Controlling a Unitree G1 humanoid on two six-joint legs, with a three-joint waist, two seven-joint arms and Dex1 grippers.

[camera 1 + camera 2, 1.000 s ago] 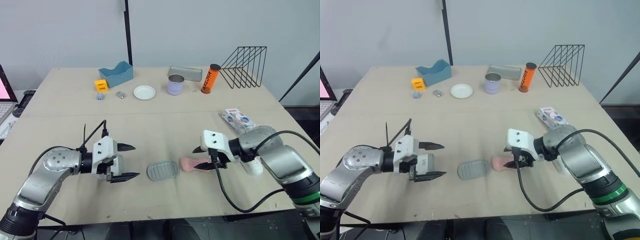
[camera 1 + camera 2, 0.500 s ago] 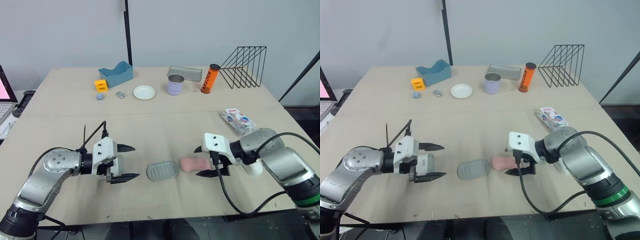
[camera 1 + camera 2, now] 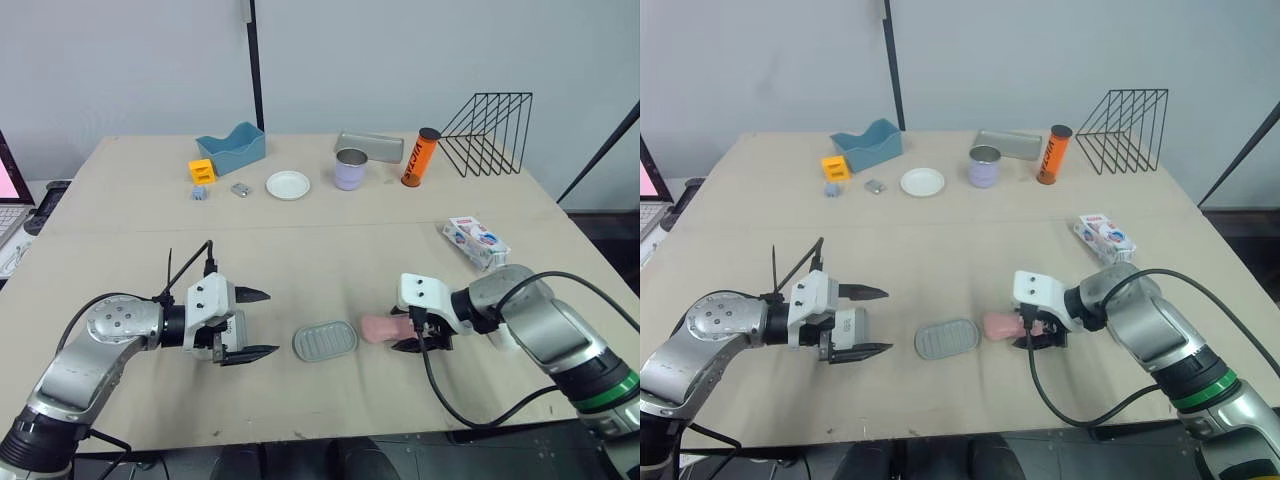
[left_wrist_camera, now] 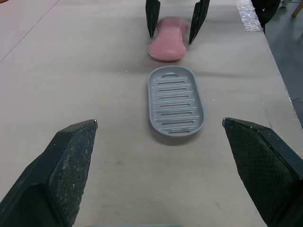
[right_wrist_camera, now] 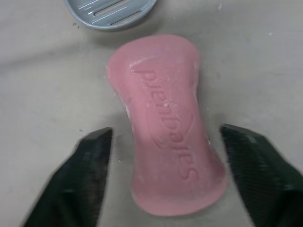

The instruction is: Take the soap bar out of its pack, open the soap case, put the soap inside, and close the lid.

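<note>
Moved back in with right gripper (image 3: 402, 330), jaws wide astride pink soap bar (image 5: 165, 123), unclamped; left gripper (image 3: 268, 323) gaping, empty. Pinch waist squarely.

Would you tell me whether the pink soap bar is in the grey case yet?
Out: the pink soap bar lies on the table, beside the grey oval soap case.

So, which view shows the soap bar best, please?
The right wrist view: the soap bar is close, whole, lettering visible. The left wrist view shows it beyond the soap case; the eye views, small beside the right gripper.
</note>
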